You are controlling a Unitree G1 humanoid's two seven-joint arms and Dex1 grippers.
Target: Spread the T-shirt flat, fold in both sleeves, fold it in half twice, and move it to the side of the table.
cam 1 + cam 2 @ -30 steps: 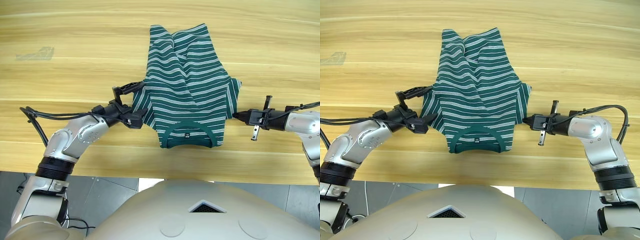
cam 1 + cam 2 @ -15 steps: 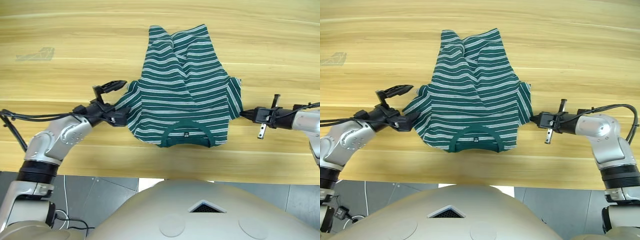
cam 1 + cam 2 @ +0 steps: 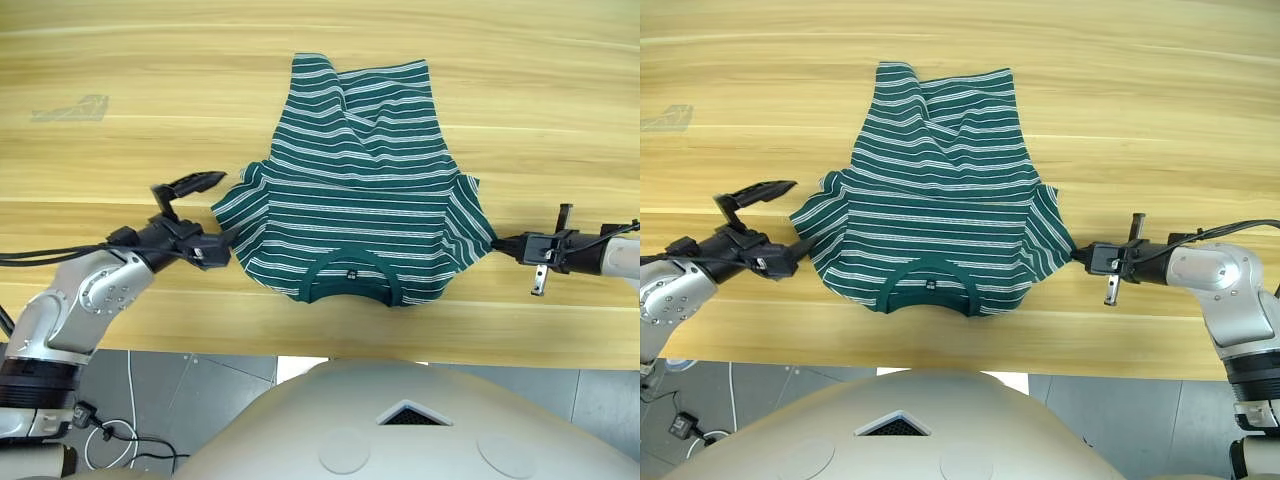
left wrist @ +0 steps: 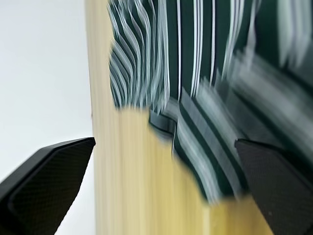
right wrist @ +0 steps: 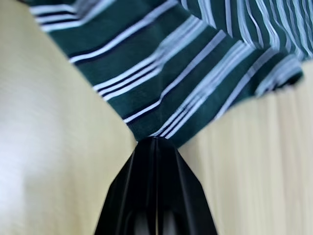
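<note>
Right gripper is pinched fully shut on the tip of the right sleeve, out at 3 o'clock from the T-shirt. Left gripper stands wide open at 9 o'clock, with the left sleeve lying between its jaws but not clamped.

Striped and dark green, the T-shirt lies on the wooden table, its collar at 6 o'clock near the table's front edge and its hem at 12 o'clock.

The step in hand looks like spreading the shirt flat. To do it well, the left gripper should probably close on the sleeve edge before any pull. Both arms should then draw apart evenly toward 9 and 3 o'clock, low over the wood, so the body does not slide to one side. The hem end looks rumpled, with a fold near 11 o'clock, and will likely need its own tug toward 12.

The right wrist view settles what the head views only hint at. The hold takes just the sleeve's corner at the very fingertips, so a hard pull could slip it. The left wrist view, though blurred, shows clear space at the left finger only. The head views supply the whole layout and the wrinkled hem.
</note>
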